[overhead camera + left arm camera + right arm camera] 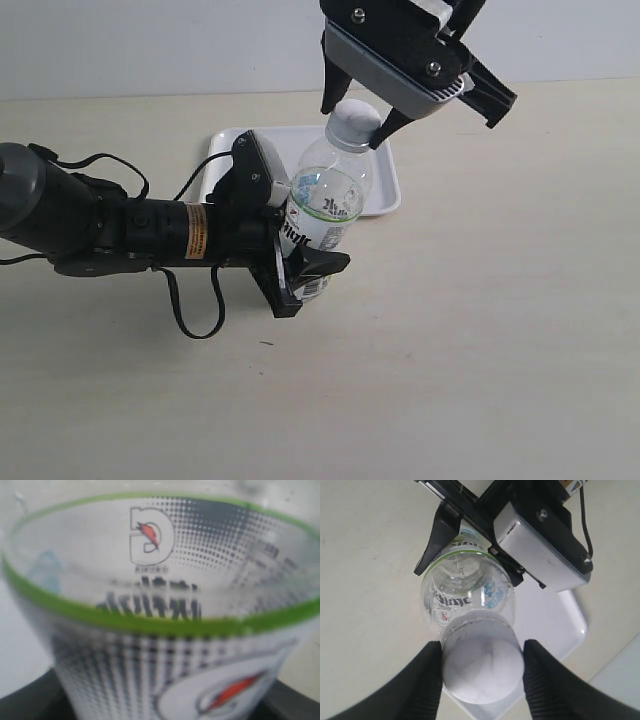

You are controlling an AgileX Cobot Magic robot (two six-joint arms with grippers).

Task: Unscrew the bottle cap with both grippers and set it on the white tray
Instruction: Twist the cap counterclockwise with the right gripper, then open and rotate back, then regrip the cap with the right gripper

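Exterior view: the bottle (325,205) is held tilted, its neck leaning to the right, just in front of the white tray (228,146). The left pincer (292,228) comes in sideways and is clamped on the bottle's labelled body, one jaw on each side. The right pincer (362,116) hangs over the neck, its jaws straddling the bottle cap (356,121). The cap sits on the neck.

Left wrist view: a blurred close-up of the bottle label with its green band. Dark jaw edges show at both lower corners.

Right wrist view: looks down on the white cap. Both ribbed fingers (427,685) press against its sides with no gap showing, so the pincer is closed on the cap. The tray lies just beside the bottle.
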